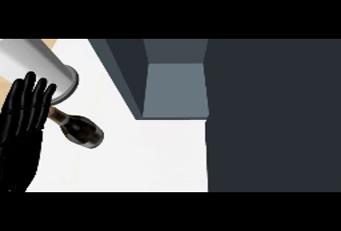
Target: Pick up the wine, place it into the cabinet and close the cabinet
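Black left hand [23, 131], flat and open, with the wine bottle [83, 130] beside it.
My fingers [30, 97] are straight, point up and hold nothing. Just to their right, the dark wine bottle is on the white counter [153, 158], its neck slanting toward my fingers and its broad end away from them. I cannot tell whether neck and fingers touch. Above my fingertips is a pale grey cylinder [40, 63]. Well apart, farther right, the dark grey cabinet [174, 90] shows an open compartment.

Left hand [22, 135] flat, fingers [30, 92] straight — wine bottle [83, 130] just beside; cabinet [177, 90] open.
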Tool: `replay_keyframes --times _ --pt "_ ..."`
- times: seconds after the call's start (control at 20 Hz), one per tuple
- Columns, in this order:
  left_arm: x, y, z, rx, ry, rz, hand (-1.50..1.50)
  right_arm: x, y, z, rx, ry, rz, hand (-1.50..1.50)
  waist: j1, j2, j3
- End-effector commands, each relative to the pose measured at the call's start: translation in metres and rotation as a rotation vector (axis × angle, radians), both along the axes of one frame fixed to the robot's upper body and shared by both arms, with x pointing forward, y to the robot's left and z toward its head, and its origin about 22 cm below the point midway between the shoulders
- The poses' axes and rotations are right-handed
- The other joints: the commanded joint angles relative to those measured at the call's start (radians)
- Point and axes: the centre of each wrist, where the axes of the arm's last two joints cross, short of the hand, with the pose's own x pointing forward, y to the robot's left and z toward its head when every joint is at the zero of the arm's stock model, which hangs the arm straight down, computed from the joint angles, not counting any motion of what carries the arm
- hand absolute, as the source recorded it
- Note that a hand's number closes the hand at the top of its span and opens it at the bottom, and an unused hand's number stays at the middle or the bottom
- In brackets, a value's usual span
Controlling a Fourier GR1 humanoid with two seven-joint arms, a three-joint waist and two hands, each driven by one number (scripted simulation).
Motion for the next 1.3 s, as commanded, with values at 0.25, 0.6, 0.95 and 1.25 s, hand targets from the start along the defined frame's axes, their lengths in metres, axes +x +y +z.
replay_keyframes --times 0.25,0.6,0.95,1.25 --pt "0.064 0.084 0.012 -0.009 -0.108 -0.124 -1.5 -0.036 -0.015 0.011 -0.006 -0.088 -0.049 -1.5 -0.018 0.028 0.004" --pt "0.09 0.072 -0.005 -0.354 0.214 -0.279 -1.5 -0.032 -0.01 0.005 0.003 0.129 0.212 -1.5 -0.004 0.028 0.005" --pt "0.085 0.044 0.015 -0.337 0.243 -0.284 -1.5 -0.043 -0.009 0.028 0.007 0.137 0.219 -1.5 0.004 0.025 0.006" --pt "0.078 0.029 0.006 -0.333 0.235 -0.292 -1.5 -0.05 -0.009 0.049 0.01 0.138 0.213 -1.5 0.006 0.025 0.006"
